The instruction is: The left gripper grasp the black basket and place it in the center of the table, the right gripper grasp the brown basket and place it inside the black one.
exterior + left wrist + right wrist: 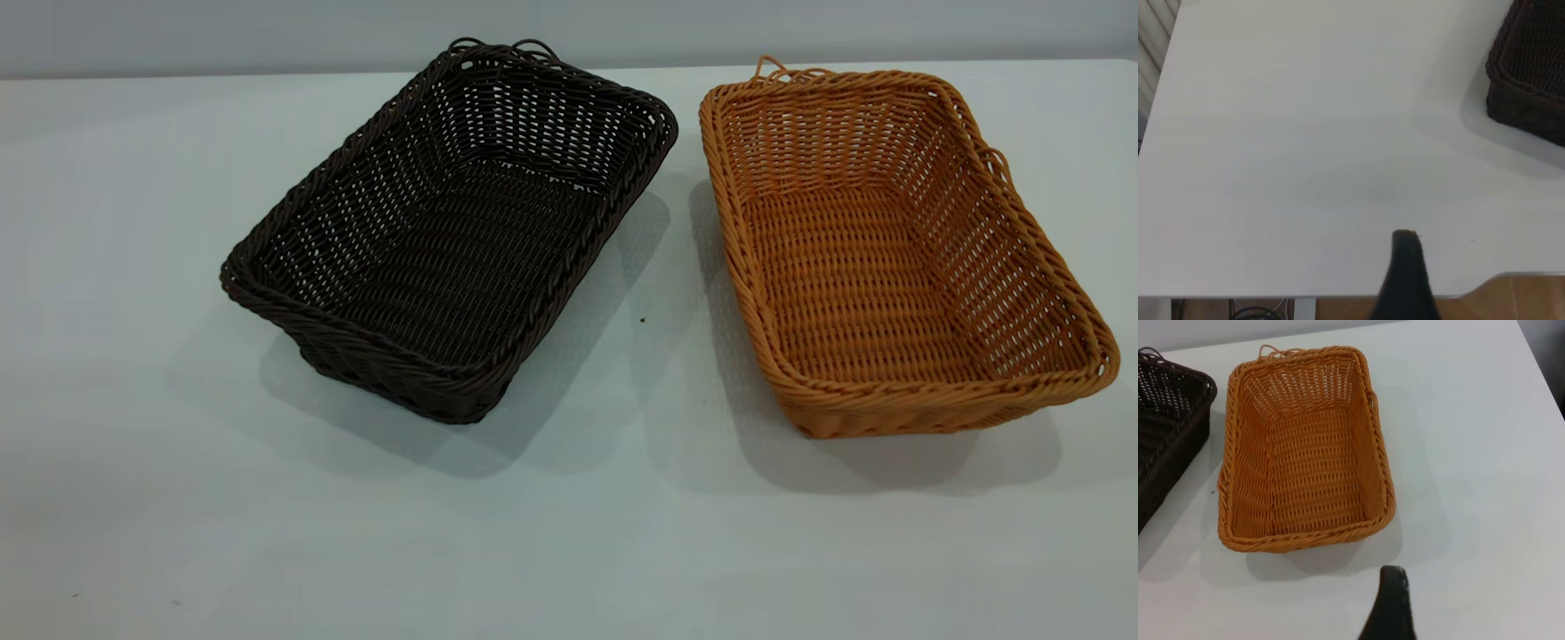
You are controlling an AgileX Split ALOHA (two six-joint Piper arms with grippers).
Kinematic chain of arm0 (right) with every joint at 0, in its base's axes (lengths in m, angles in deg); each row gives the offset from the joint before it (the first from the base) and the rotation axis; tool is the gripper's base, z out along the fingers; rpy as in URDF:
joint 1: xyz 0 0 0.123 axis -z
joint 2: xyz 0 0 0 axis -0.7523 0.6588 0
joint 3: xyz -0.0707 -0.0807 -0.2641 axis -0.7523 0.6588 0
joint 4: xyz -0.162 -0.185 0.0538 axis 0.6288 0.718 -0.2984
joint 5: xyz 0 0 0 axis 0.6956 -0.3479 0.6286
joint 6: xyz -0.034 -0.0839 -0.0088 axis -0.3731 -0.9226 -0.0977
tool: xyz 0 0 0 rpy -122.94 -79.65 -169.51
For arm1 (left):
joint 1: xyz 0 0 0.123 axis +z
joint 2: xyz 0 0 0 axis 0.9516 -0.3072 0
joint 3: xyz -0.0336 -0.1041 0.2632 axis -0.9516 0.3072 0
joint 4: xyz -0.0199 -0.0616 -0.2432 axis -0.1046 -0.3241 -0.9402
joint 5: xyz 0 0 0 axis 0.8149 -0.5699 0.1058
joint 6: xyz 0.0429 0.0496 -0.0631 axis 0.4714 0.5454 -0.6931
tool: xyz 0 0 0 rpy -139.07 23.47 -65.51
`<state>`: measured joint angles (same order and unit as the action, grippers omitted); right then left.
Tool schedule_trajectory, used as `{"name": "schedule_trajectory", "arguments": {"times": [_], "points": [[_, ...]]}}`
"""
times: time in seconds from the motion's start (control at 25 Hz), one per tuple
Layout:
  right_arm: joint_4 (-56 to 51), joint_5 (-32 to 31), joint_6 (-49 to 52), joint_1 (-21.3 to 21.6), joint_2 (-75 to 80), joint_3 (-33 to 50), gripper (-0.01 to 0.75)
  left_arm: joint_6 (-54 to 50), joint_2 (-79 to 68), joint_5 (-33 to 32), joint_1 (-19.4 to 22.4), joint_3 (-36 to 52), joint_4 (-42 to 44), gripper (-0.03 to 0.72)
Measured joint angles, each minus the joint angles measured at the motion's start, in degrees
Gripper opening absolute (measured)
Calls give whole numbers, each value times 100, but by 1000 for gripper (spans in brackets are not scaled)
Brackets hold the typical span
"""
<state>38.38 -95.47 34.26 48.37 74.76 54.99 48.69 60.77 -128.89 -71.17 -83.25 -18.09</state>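
The black basket [453,240] stands empty on the table [569,551], left of centre and turned at an angle. The brown basket [889,258] stands empty to its right, a narrow gap between them. Neither gripper shows in the exterior view. My left gripper [1451,267] hangs over bare table near the table's edge, well away from the black basket's corner [1531,73]. One dark finger [1406,267] shows with nothing beside it. My right gripper [1438,600] hovers over bare table short of the brown basket [1305,453]. One finger [1393,600] shows alone. Both hold nothing.
The wall runs close behind both baskets. Loose strand loops stick up from the far rims [498,46]. In the left wrist view the table edge and the wooden floor [1525,300] lie close to the gripper. A slice of the black basket [1165,427] shows beside the brown one.
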Motion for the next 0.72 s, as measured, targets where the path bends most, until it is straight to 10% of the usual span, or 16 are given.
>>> {"name": "schedule_trajectory", "arguments": {"times": [0.24,0.72], "points": [[0,57,83,0,0,0,565,-66,-260,198,0,-107,0,531],[1,642,353,0,1161,-298,565,548,-4586,2780,0,-1292,-663,531]]}}
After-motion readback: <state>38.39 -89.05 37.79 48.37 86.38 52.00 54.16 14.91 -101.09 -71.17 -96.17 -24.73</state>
